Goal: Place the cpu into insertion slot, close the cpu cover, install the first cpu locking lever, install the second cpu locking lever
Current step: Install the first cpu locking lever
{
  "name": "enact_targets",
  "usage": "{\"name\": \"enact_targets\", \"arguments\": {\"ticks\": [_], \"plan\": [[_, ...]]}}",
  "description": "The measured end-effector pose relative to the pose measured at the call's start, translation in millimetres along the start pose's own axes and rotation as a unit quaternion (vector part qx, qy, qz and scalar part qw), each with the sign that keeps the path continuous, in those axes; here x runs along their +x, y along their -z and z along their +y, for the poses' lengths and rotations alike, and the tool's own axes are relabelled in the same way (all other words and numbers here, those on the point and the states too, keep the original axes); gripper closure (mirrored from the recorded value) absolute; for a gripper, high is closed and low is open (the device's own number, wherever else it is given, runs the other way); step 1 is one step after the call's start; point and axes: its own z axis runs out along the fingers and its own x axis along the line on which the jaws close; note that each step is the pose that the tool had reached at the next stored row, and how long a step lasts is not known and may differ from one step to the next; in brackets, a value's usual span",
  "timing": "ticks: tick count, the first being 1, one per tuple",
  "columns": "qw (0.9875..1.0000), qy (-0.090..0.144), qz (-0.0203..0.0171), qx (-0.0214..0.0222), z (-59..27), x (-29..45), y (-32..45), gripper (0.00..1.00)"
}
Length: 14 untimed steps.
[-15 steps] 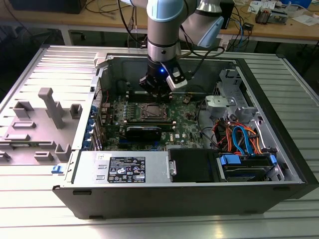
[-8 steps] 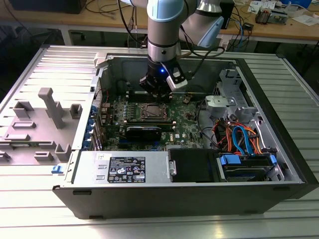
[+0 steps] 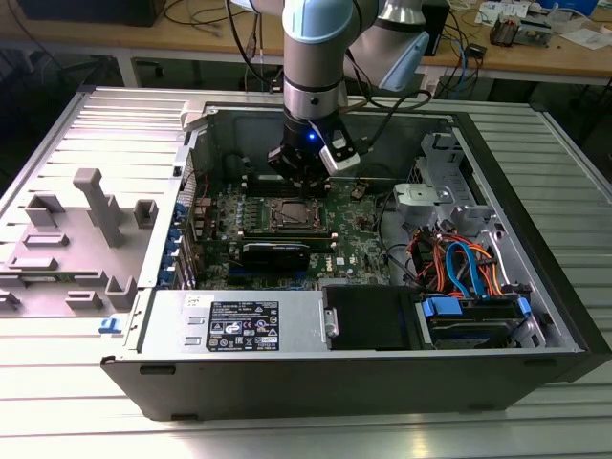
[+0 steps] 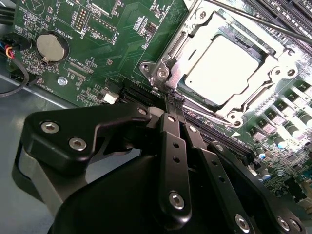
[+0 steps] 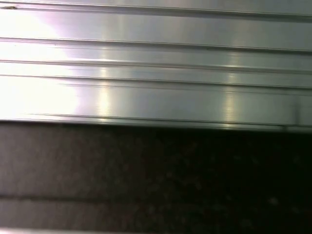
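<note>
In the second wrist view the cpu (image 4: 222, 66) lies flat in the insertion slot (image 4: 157, 72), its pale metal top showing through the window of the cpu cover (image 4: 282, 68), which lies down over it. My gripper (image 4: 174, 100) has its black fingers (image 4: 171, 127) drawn together, tips at the slot's corner, with nothing visible between them. A thin metal locking lever (image 4: 273, 25) runs along the far side of the socket. In the exterior view the gripper (image 3: 298, 182) hangs just above the insertion slot (image 3: 291, 216) on the green motherboard (image 3: 359, 234).
The open computer case (image 3: 316, 359) rests on a ribbed metal table (image 3: 86, 124). A black plastic cover (image 3: 368, 316), coloured cables (image 3: 459, 268) and a drive cage (image 3: 445, 196) fill the exterior view's right. A grey fixture (image 3: 91, 206) stands left. A coin battery (image 4: 48, 45) sits near black card slots (image 4: 229, 144).
</note>
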Motion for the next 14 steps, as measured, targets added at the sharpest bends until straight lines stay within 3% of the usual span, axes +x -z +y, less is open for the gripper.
{"name": "enact_targets", "arguments": {"ticks": [14], "plan": [[1.0, 0.0, 0.0, 0.0009, 0.0, 0.0, 0.9, 0.89]]}}
